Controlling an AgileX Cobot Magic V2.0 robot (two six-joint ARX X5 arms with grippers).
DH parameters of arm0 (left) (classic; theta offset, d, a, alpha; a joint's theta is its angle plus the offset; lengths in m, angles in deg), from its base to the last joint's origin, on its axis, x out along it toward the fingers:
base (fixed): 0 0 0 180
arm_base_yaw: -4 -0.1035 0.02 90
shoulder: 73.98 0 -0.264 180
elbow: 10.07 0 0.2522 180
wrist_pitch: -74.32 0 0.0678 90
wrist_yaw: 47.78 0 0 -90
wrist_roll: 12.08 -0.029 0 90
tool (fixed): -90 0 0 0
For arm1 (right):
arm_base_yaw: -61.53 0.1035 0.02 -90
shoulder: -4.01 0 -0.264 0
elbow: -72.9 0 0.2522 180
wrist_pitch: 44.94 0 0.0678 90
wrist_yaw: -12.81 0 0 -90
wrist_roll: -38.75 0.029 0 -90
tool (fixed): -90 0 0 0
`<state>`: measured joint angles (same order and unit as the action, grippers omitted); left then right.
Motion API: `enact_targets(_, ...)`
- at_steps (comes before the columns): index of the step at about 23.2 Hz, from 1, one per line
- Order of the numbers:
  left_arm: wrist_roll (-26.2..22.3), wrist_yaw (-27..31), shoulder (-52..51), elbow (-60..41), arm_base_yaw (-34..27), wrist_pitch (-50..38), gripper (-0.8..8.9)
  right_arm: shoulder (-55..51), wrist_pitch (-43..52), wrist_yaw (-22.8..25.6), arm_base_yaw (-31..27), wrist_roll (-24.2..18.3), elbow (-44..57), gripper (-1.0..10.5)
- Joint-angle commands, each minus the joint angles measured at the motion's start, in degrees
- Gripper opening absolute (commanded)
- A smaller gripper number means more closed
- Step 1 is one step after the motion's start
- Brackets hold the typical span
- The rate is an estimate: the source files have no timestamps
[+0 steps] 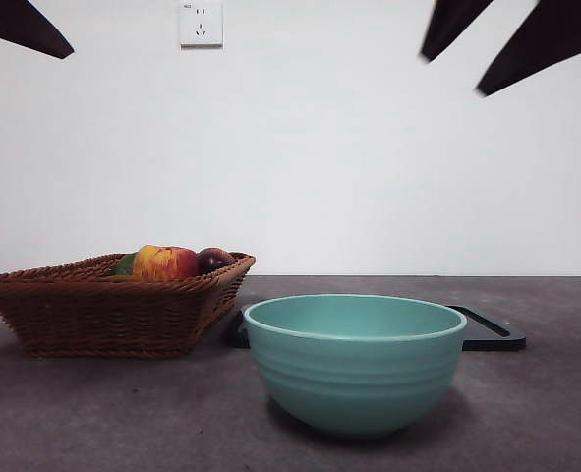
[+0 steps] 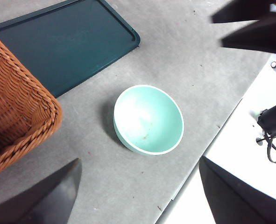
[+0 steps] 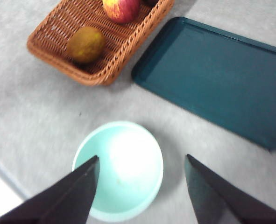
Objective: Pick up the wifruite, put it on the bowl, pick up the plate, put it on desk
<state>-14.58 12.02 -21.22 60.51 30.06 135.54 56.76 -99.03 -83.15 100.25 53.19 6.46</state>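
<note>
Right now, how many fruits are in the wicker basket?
4 visible, all in the basket: the brown wifruite near one end, a red-yellow apple, with a dark purple fruit and a green fruit beside it. Others may be hidden.

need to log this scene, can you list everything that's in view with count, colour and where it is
wifruite: 1, dull brown, in the basket
apple: 1, red-yellow, in the basket
dark fruit: 1, dark purple, in the basket beside the apple
green fruit: 1, green, in the basket beside the apple
basket: 1, brown wicker, on the desk
bowl: 1, teal-green, empty, on the desk
tray: 1, dark, flat, empty, beside the basket
desk: 1, grey
wall socket: 1, white
left gripper: open, raised over the desk
right gripper: open, above the bowl
</note>
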Motion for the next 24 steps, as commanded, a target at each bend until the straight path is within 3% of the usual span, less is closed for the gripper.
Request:
enact_targets(1, -0.9, -0.3, 0.4, 1.1, 0.3, -0.5, 4.04, -2.4, -3.7, -0.1, 0.5, 0.5, -1.0, 2.9)
enact_targets(5, -0.9, -0.3, 0.4, 1.1, 0.3, -0.5, 4.04, -6.0, -8.0, -0.6, 0.5, 0.5, -1.0, 2.9)
enact_targets(19, -0.9, -0.3, 0.4, 1.1, 0.3, -0.5, 3.93, -7.2, -8.2, -1.9, 0.5, 0.6, -1.0, 2.9)
enact_targets(20, -0.9, -0.3, 0.4, 1.1, 0.3, -0.5, 3.46, -7.2, -8.2, -1.9, 0.5, 0.6, -1.0, 2.8)
enact_targets(23, -0.9, -0.3, 0.4, 1.1, 0.3, -0.5, 0.99, -7.2, -8.2, -1.9, 0.5, 0.5, -1.0, 0.2)
enact_targets(24, -0.9, -0.3, 0.4, 1.1, 0.3, -0.5, 0.24, -7.2, -8.2, -1.9, 0.5, 0.5, -1.0, 0.1)
